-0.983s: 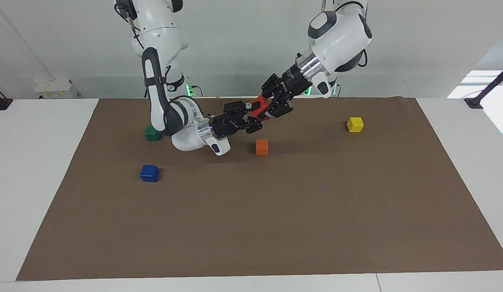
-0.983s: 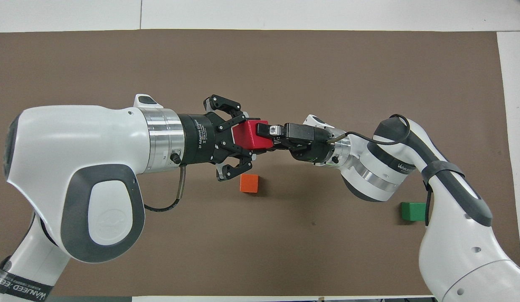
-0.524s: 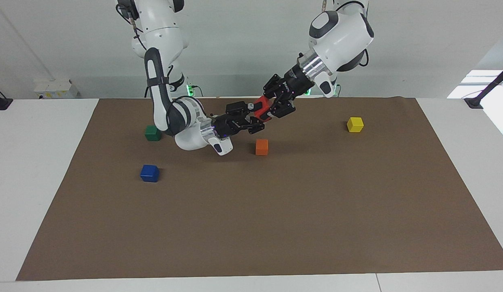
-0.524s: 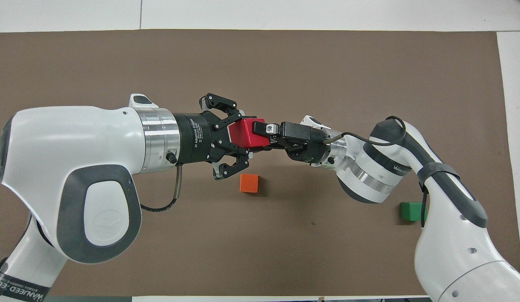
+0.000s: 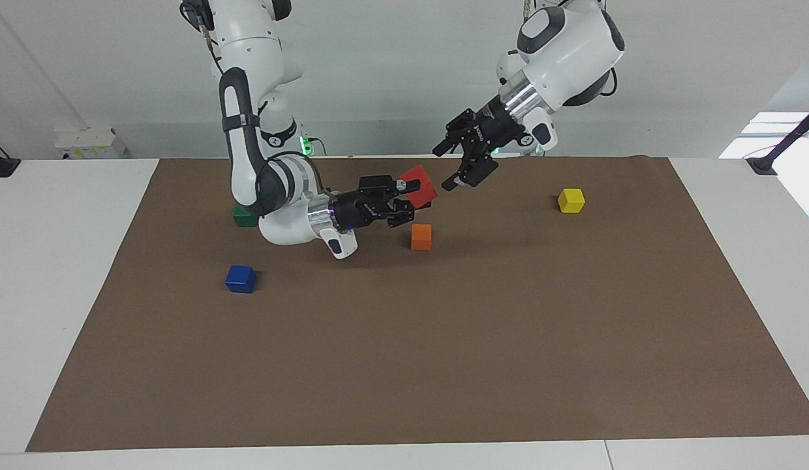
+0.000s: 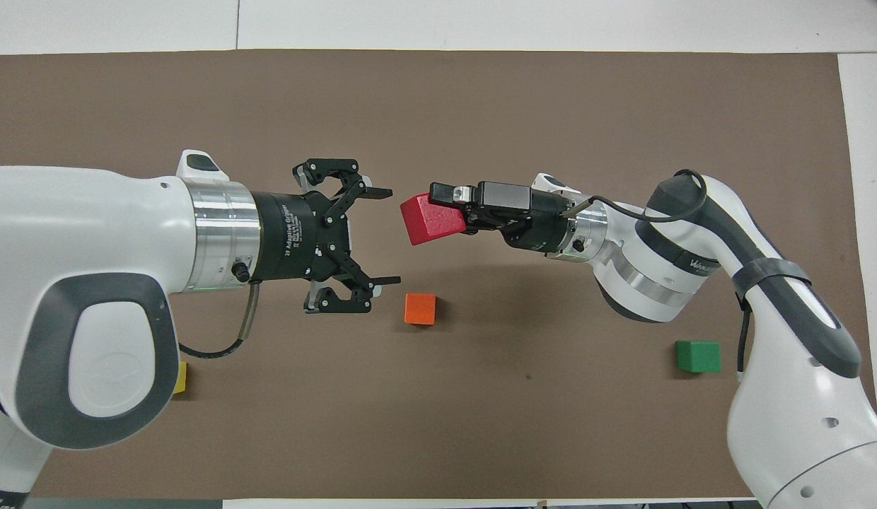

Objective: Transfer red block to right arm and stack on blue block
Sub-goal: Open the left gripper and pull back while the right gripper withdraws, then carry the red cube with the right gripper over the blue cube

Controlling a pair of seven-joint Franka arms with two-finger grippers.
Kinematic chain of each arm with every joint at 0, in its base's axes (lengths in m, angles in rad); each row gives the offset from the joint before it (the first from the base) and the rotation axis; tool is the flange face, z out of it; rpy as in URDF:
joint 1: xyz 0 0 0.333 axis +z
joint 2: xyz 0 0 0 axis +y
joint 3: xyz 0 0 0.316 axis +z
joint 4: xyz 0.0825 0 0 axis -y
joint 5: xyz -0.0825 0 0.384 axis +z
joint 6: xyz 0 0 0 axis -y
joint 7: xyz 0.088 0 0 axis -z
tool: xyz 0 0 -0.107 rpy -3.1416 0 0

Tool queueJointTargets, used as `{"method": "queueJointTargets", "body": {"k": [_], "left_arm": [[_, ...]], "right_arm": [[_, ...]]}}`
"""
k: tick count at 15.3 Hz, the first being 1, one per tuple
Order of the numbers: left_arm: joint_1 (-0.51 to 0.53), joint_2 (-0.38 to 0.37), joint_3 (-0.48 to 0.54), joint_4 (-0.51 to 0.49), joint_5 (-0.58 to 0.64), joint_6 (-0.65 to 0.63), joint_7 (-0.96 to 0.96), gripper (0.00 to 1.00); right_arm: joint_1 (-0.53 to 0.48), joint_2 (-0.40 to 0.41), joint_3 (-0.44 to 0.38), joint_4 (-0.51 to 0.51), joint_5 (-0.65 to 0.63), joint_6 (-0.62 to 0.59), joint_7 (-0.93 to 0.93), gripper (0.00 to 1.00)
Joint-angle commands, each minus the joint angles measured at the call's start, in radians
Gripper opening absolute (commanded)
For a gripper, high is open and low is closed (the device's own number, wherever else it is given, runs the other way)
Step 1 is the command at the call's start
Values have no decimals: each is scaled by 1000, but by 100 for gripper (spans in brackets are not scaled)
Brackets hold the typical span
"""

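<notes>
The red block (image 5: 419, 183) is held in the air by my right gripper (image 5: 411, 193), which is shut on it over the brown mat, above the orange cube. In the overhead view the red block (image 6: 428, 219) sticks out of the right gripper (image 6: 447, 212). My left gripper (image 5: 443, 168) is open and empty, a short gap away from the red block; in the overhead view the left gripper (image 6: 391, 236) has its fingers spread wide. The blue block (image 5: 241, 279) lies on the mat toward the right arm's end, hidden in the overhead view.
An orange cube (image 5: 421, 236) lies on the mat under the grippers, also in the overhead view (image 6: 420, 309). A green cube (image 5: 244, 217) sits by the right arm's elbow. A yellow cube (image 5: 571, 200) lies toward the left arm's end. The brown mat (image 5: 443, 359) covers the table.
The left gripper has let go of the red block and drawn back and up. The right gripper keeps the block and has pulled a little away.
</notes>
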Motion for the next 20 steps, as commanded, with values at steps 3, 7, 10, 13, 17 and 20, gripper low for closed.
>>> {"method": "queueJointTargets", "body": {"k": [3,7,10,13,17,20], "left_arm": [[145,-27,0,-5,57,-107,251,100],[221,-29,0,-19,205,-107,470,100],[304,-21,0,-18,322,-111,691,100],[312,-6,-2,-12,528,-134,904,100],[301,68,-2,13,778,-202,1124,100],[317,105,1,45,837,-246,1260,100]], "right_arm": [[-74,-107,1,89,-297,166,246,0],[-172,-152,-2,202,-698,196,403,0],[-278,-144,-1,329,-1039,101,447,0],[-353,-179,-13,395,-1300,13,503,0],[-346,-234,-11,414,-1752,100,568,0],[-311,-238,-2,377,-1957,221,653,0]]}}
